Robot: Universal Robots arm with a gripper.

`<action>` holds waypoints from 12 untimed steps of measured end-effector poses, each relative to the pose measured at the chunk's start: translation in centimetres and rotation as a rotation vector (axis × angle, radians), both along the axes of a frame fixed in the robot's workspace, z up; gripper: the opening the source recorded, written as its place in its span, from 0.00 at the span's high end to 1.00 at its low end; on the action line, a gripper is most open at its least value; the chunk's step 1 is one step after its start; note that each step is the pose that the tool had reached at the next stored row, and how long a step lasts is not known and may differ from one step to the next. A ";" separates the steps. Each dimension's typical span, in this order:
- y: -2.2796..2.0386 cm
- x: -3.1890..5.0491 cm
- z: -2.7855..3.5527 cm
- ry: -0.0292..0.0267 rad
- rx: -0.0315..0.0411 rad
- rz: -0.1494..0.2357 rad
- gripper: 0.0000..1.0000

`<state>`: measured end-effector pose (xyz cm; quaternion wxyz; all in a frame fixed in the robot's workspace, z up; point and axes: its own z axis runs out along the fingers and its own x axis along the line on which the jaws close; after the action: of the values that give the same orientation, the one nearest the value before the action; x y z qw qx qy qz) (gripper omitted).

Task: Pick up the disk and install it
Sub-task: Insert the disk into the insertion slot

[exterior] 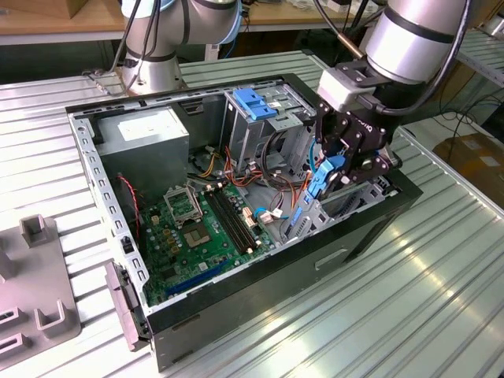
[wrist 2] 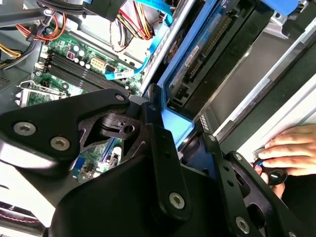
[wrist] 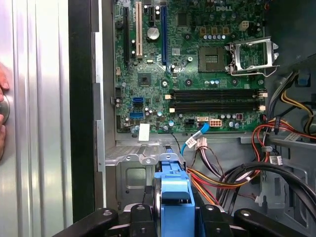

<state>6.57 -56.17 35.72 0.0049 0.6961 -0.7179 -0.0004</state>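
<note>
**A:** Those black end effector (wrist: 175,217) links right up close: are they clamped on anything?

**B:** Yes, closed on the disk (wrist: 175,190). It's pinched edge-on by its blue carrier, likely so it can slide into the slot.

**A:** And where's the disk?

**B:** At the drive bay (exterior: 312,220) mouth, inside the open case (exterior: 260,293) lying mid-counter (exterior: 394,315).

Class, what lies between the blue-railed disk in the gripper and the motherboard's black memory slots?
In the first wrist view, a blue cable with a white plug and the grey metal bay frame lie between the disk and the memory slots.
</note>
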 end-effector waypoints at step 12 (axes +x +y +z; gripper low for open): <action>0.00 0.00 0.01 0.0001 -0.0003 0.000 0.56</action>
<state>6.57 -56.17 35.72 0.0050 0.6961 -0.7179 -0.0003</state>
